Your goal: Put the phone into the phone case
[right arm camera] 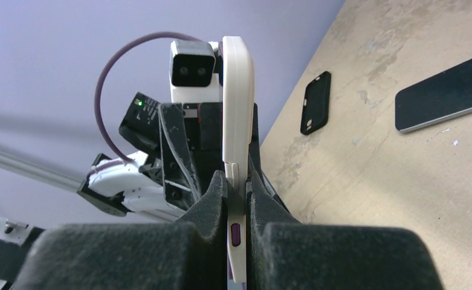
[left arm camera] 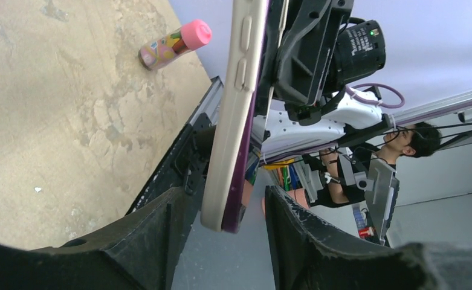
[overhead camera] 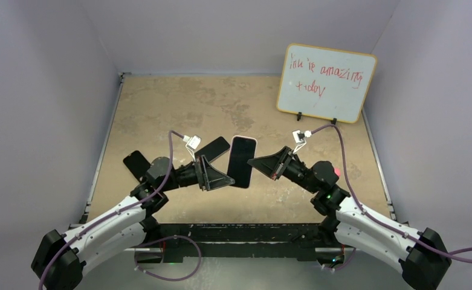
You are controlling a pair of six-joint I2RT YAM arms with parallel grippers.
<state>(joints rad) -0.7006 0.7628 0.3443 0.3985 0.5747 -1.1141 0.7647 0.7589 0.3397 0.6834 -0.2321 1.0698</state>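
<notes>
A cream phone case [overhead camera: 242, 161] with a purple phone [left arm camera: 243, 163] lying in it is held roughly flat above the table between my two arms. My right gripper [right arm camera: 237, 181] is shut on it, pads on both faces of the case [right arm camera: 236, 115]; it also shows in the top view [overhead camera: 256, 163]. My left gripper [left arm camera: 227, 211] is open, its fingers [left arm camera: 155, 229] standing either side of the case's [left arm camera: 233, 115] other end with a gap on each side. In the top view the left gripper [overhead camera: 220, 175] sits at the phone's left edge.
A black phone [overhead camera: 212, 148] and a black case [overhead camera: 136, 164] lie on the table left of centre, also in the right wrist view, the phone [right arm camera: 448, 92] and the case [right arm camera: 315, 103]. A pink-capped bottle [left arm camera: 174, 43] lies by the right arm. A whiteboard [overhead camera: 326, 83] stands at back right.
</notes>
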